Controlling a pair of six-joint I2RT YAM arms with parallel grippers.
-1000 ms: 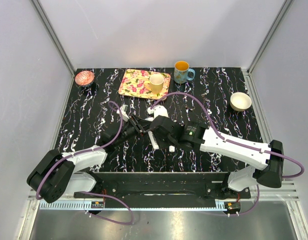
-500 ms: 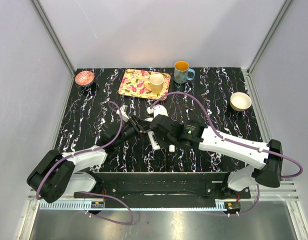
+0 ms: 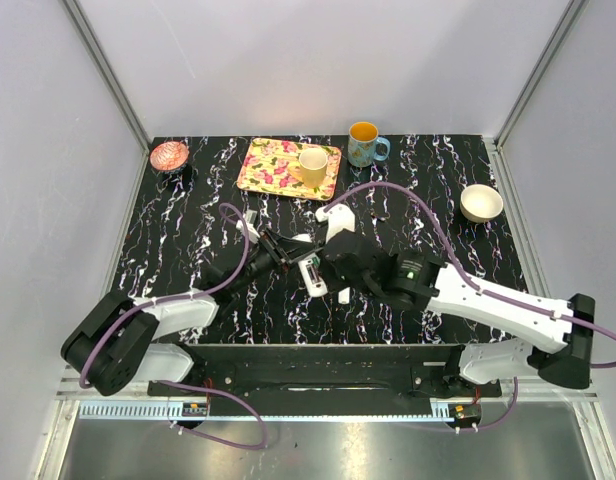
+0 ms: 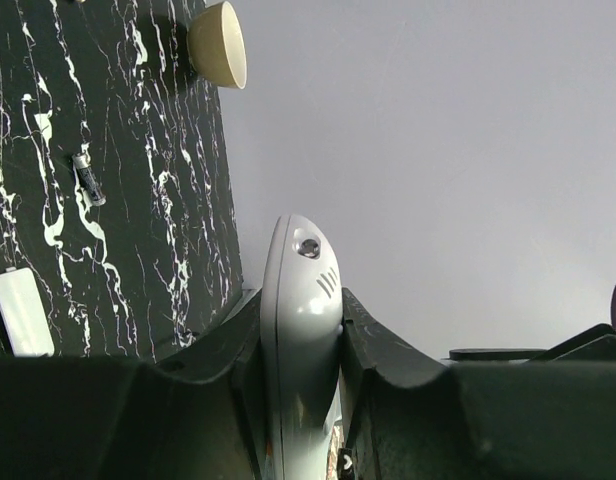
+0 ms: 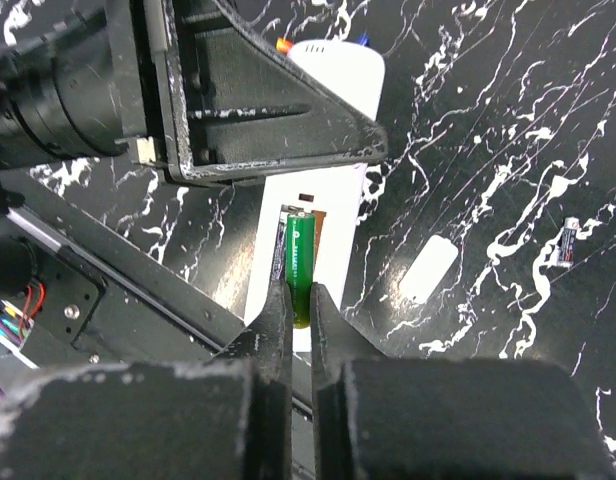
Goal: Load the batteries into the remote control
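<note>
Two pincers met over a black, white-veined tabletop [image 3: 168,260]: the left pincer [image 4: 300,330] was clamped on the white remote control [image 5: 340,85], and the right pincer [image 5: 299,300] was closed tight on a green battery [image 5: 297,250] set lengthwise at the recess in the remote's face. One small white oblong piece [image 5: 428,270] and one loose dark battery [image 5: 568,243] lay on the tabletop beside the remote, apart from each other.

No wording can be read anywhere. The slim green cylindrical battery [image 5: 296,262] over the white oblong plastic remote control [image 5: 340,215] bears a small pale emblem, too tiny to make out; the dark loose battery [image 5: 567,243] well right of the remote carries blurred pale print.
</note>
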